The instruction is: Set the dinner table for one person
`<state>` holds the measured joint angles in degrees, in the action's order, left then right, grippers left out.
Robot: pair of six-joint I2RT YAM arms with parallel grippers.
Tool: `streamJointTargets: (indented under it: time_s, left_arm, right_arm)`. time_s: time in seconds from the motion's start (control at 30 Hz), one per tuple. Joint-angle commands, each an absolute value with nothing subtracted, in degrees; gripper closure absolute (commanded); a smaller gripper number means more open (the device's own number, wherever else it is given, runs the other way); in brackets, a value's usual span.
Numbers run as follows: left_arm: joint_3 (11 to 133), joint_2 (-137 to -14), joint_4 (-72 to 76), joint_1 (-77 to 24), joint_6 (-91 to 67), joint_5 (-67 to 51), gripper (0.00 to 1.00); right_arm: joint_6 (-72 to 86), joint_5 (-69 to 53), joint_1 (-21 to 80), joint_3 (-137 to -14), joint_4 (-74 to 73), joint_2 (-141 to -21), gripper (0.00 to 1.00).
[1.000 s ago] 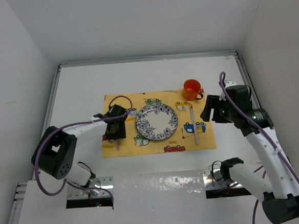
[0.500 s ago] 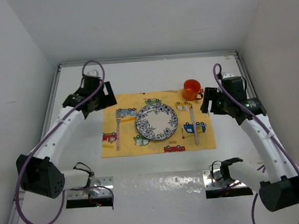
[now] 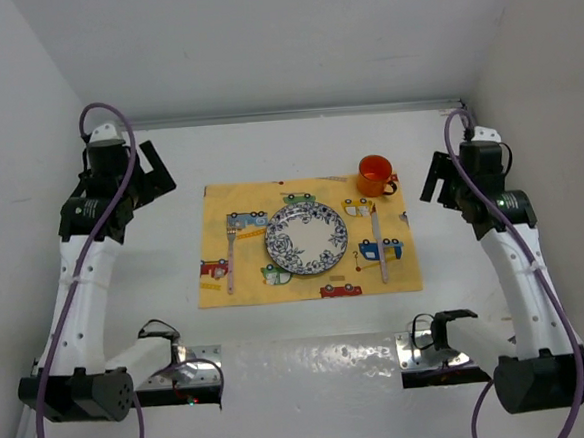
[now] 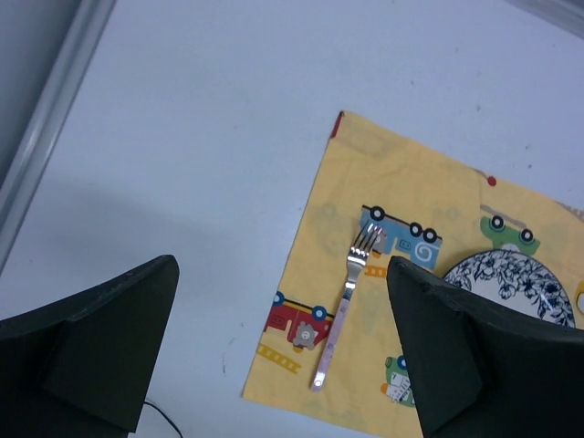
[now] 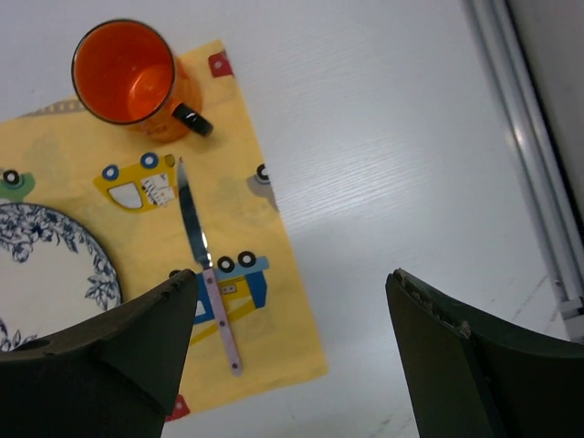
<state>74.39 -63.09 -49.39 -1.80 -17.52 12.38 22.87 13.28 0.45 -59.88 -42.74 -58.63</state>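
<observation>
Table: we see the large flat white table (image 3: 297, 153) with thin metal edge rails carrying the whole setting.
Placemat: a yellow car-print rectangular placemat (image 3: 245, 196) lies flat at the table's middle.
Plate: a round blue-and-white patterned plate (image 3: 306, 238) sits on the placemat's centre.
Fork: a metal fork with a lilac handle (image 3: 231, 258) lies left of the plate, tines toward the far edge.
Knife: a lilac-handled knife (image 3: 379, 243) lies right of the plate.
Mug: an orange mug (image 3: 374, 175) stands on the placemat's far right corner.
Left claw (image 4: 281, 265): we find it spread wide, gripping nothing, above the table's left edge.
Right claw (image 5: 292, 274): spread, gripping nothing, above the right edge.
</observation>
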Motion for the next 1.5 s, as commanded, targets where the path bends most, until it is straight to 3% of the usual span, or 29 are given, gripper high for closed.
streamJointTargets:
  time_s: [0.0,0.17,0.47,1.47]
  left_arm:
    - [77.6,-58.72,-50.62,-1.41,-16.17,16.96,0.03]
    - [79.45,-58.53,-50.97,-3.25,-15.82,18.19,0.0]
    - [84.11,-60.03,-52.21,-6.42,-15.82,21.09,0.0]
    - [83.23,-61.7,-50.63,-6.5,-15.56,18.11,0.0]
  right_arm:
    - [21.18,20.21,0.18,-62.14,-41.93,-54.06,0.16]
    - [20.48,22.32,0.26,-60.56,-42.1,-48.44,0.01]
    - [20.83,24.7,0.26,-59.5,-41.57,-44.91,0.01]
    - [21.01,24.61,0.26,-59.68,-40.08,-44.56,0.01]
